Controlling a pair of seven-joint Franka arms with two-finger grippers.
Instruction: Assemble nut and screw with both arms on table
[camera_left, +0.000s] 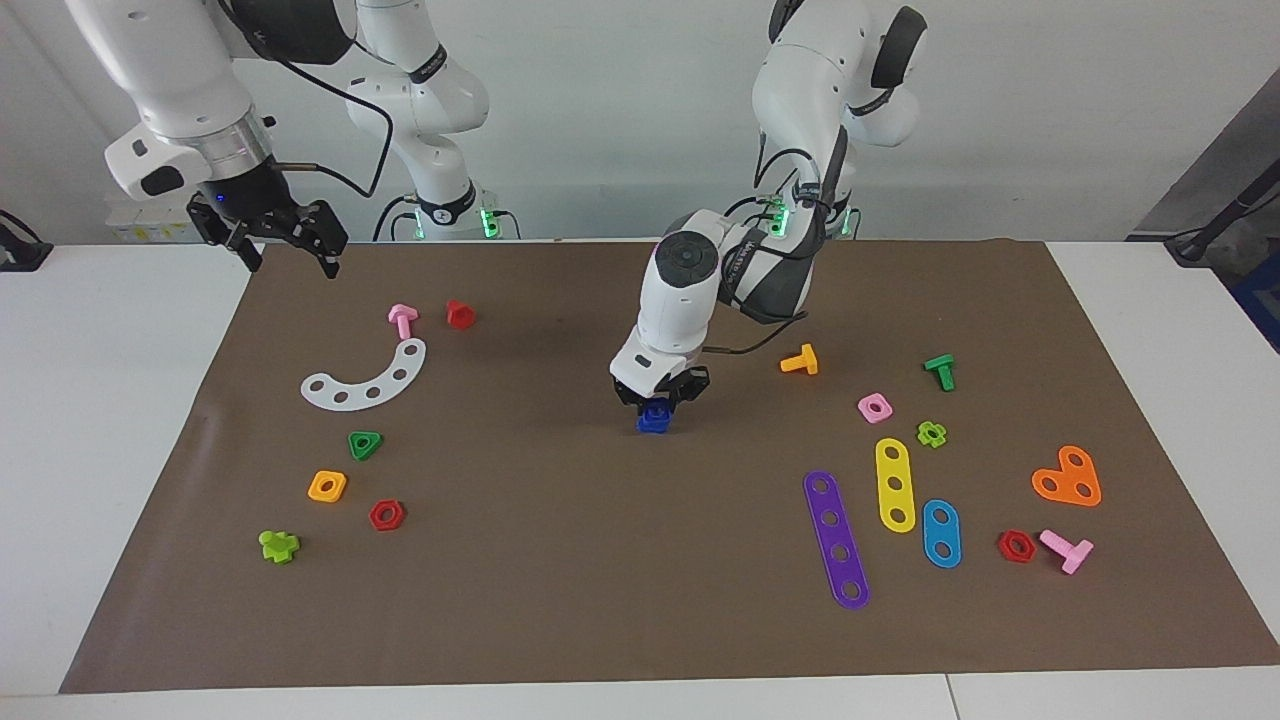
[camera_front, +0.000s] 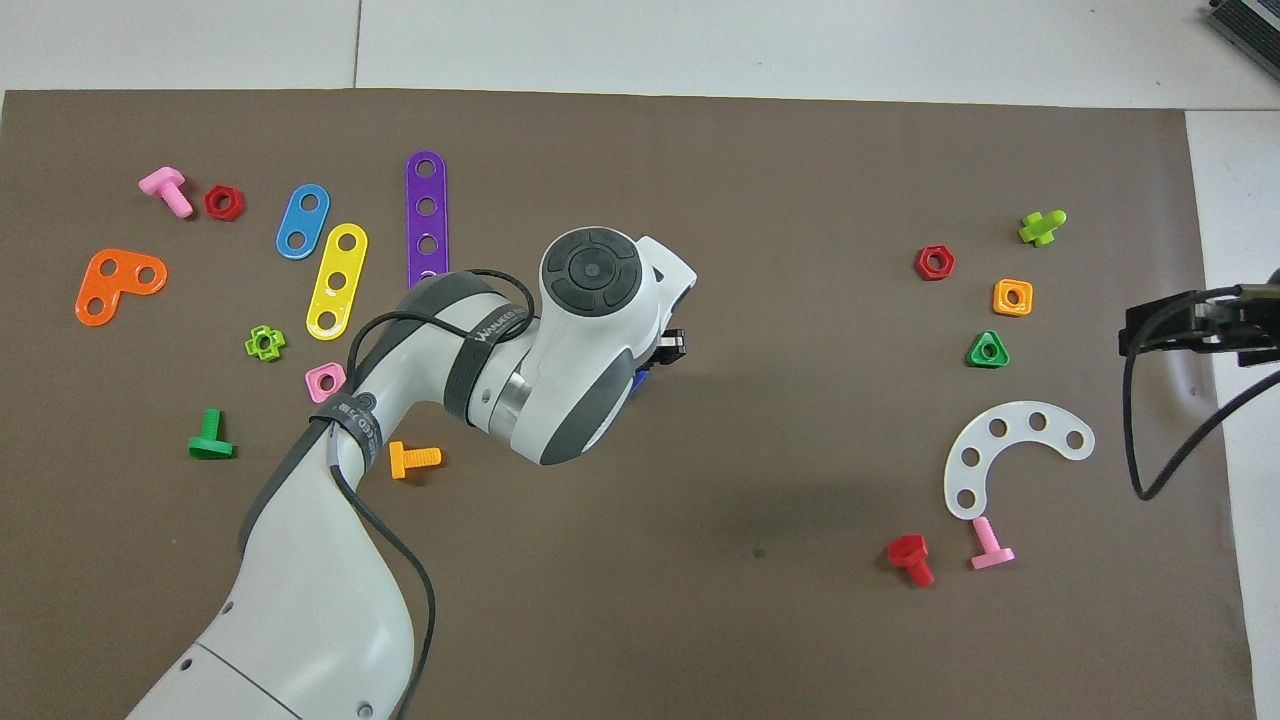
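Left gripper (camera_left: 657, 397) is pinching the blue nut with its fingers, holding it low over mid-mat, likely for threading. Right gripper (camera_left: 290, 243), fingers spread, is waiting at ten o'clock over the mat's corner.

White counter (camera_left: 120, 420), big brown mat (camera_left: 600, 580) spread across it. Toward the right arm's end: a white curved strip (camera_left: 366, 379), pink screw (camera_left: 402, 320), red screw (camera_left: 459, 314), green triangular nut (camera_left: 365, 444), orange square nut (camera_left: 327, 486), red hex nut (camera_left: 386, 515), lime piece (camera_left: 278, 545). Mid-mat, the blue nut (camera_left: 652, 423). Toward the left arm's end: orange screw (camera_left: 800, 360), green screw (camera_left: 940, 371), pink square nut (camera_left: 874, 407), purple (camera_left: 836, 539), yellow (camera_left: 894, 484) and blue (camera_left: 940, 532) strips, an orange heart plate (camera_left: 1068, 479).
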